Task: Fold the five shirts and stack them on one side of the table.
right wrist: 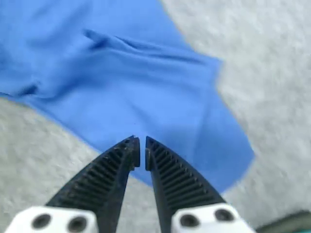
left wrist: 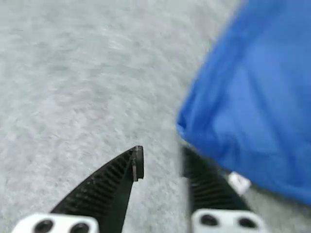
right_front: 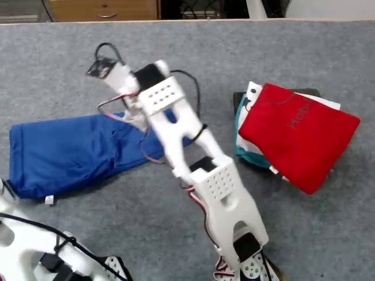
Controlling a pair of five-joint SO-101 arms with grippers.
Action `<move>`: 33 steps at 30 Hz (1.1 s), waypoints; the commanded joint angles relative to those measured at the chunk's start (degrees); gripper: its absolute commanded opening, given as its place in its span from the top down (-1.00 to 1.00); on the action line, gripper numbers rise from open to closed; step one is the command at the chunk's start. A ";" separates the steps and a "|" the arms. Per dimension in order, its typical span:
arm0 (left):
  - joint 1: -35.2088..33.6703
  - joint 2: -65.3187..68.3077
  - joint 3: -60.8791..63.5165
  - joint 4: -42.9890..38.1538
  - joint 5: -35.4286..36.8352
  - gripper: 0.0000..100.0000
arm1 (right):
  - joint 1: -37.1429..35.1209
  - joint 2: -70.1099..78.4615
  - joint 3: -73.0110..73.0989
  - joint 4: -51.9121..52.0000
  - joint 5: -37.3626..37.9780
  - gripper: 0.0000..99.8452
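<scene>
- Surface: you are working on a table (right_front: 304, 234) covered in grey, felt-like material. Past its far edge, beyond the blue shirt (right_front: 64, 152), stands a wooden cabinet (right_front: 105, 9) with a drawer front.
- Blue shirt: it lies folded over into a long strip on the table, with some creases.
- Stack (right_front: 249, 146): it sits well apart from the blue shirt, with the right arm (right_front: 193, 152) between the two. A folded red shirt (right_front: 299, 137) lies on top, tilted. Teal, white and dark layers show at the edges beneath it.
- Right gripper (right wrist: 142, 145): it hangs directly over the blue shirt, near the shirt's edge. The jaws are closed to a thin slit, with nothing between them.
- Left gripper (left wrist: 163, 162): it sits just beside a corner of the blue shirt, over bare table. The jaws are spread apart and hold nothing.
- Tag (left wrist: 239, 182): a small white tag pokes out at that corner of the blue shirt.
- Hidden: in the high view, the right arm covers part of the blue shirt's right end.
- Cut off: the left arm (right_front: 41, 252), below the blue shirt in the high view, runs out of frame.
- Hard to make out: you cannot count the layers under the red shirt. The left wrist view is blurred, so you cannot tell whether the shirt corner touches the nearer finger.
</scene>
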 commanded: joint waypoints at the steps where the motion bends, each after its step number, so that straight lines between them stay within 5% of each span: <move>1: 1.98 2.90 -2.95 1.41 -0.18 0.49 | 4.40 -3.74 -2.51 1.23 0.62 0.94; 13: -4.26 13.10 -10.95 5.19 -5.80 0.48 | 5.45 -21.93 8.57 1.14 0.62 0.94; 20: -0.57 24.44 -17.10 3.96 -5.63 0.48 | 5.45 -25.98 14.73 1.14 0.70 0.94; 33: 7.34 50.29 -41.19 13.63 -1.85 0.48 | 2.37 -25.63 15.96 1.05 0.70 0.94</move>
